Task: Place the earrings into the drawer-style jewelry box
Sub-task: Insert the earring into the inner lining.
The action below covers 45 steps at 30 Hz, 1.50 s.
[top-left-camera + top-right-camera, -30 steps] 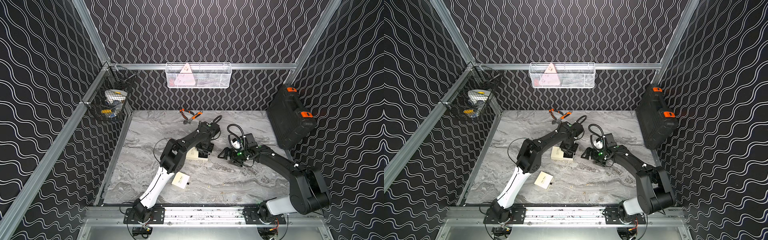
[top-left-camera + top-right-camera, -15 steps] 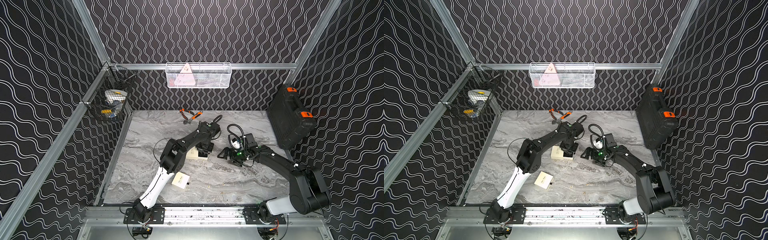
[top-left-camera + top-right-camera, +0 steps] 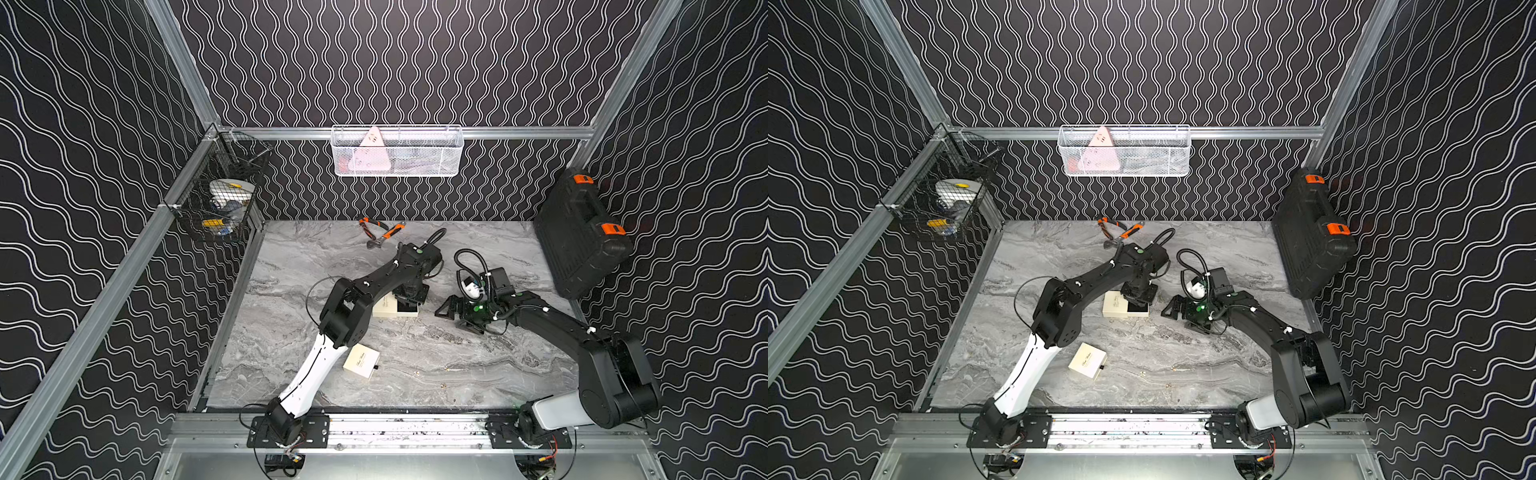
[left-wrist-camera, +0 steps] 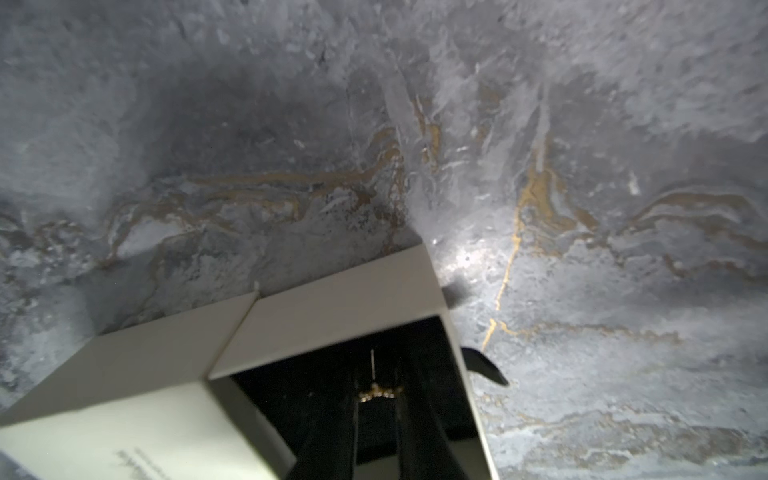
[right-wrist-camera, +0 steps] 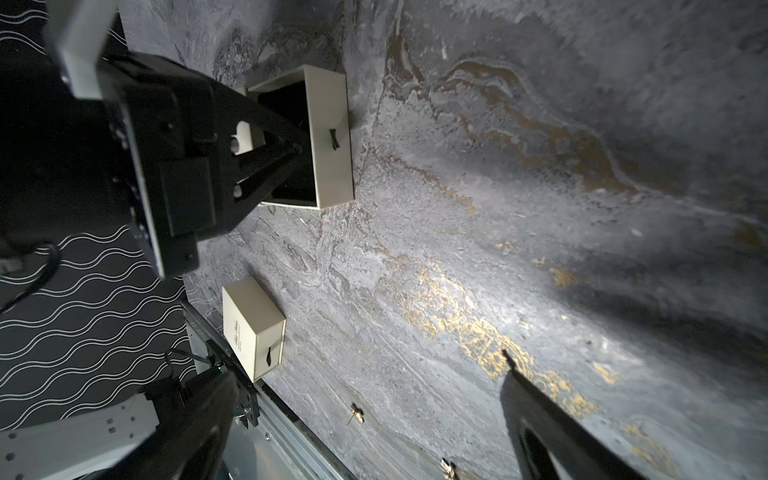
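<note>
Black wave-patterned walls close in a grey marbled worktop. Near its middle the drawer-style jewelry box lies with its black-lined drawer pulled out. The left end effector hangs over that drawer, nearly shut, pinching one gold earring by its head. The right end effector waits just beside the box, spread wide and empty. Two loose earrings lie on the bare worktop near the front rail, close to a second box, which is closed. On release, so light a piece may cling to a finger or bounce off the cream rim onto the marble, whose gold veins would hide it. The fingers could also shove the light box.
</note>
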Motion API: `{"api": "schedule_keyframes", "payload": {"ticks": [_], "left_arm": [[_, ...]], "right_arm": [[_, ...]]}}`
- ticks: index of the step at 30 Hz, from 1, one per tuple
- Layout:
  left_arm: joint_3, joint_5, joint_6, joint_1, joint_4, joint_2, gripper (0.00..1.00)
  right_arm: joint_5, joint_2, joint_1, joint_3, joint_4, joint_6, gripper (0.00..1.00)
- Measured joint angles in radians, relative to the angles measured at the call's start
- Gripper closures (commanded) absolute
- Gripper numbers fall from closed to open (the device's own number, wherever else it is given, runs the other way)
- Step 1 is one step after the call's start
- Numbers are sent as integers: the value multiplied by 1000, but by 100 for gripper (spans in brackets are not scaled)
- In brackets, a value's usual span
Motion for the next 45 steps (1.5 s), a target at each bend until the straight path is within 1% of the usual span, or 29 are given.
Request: {"api": "schedule_keyframes", "payload": {"ticks": [13,18,23,26,28,31,33,36,39,45], "left_arm": [[10,-42,0,-4,24,-2,98],[13,-63,3,-6,32,2,95],[19,-82,6,-8,32,38,94],[17,-101,8,-11,35,42,91],[13,-107,10,-12,40,42,86],[13,-112,19,-13,40,45,75],[18,-125,33,-15,34,47,63],[21,-158,34,-15,21,45,49],[28,-172,41,-14,16,44,43],[46,-173,55,-14,21,43,40]], "right_arm": [[-7,9,0,-2,3,0,0],[-12,10,0,-2,5,1,0],[-19,10,0,-4,7,1,0],[-19,7,0,-10,6,2,0],[-19,5,0,-11,6,8,0],[-19,0,0,-11,6,8,0],[-19,-1,-1,-11,6,8,0],[-22,-1,-1,-11,6,8,0],[-22,-1,-1,-11,6,8,0],[-25,-1,-1,-11,6,8,0]]}}
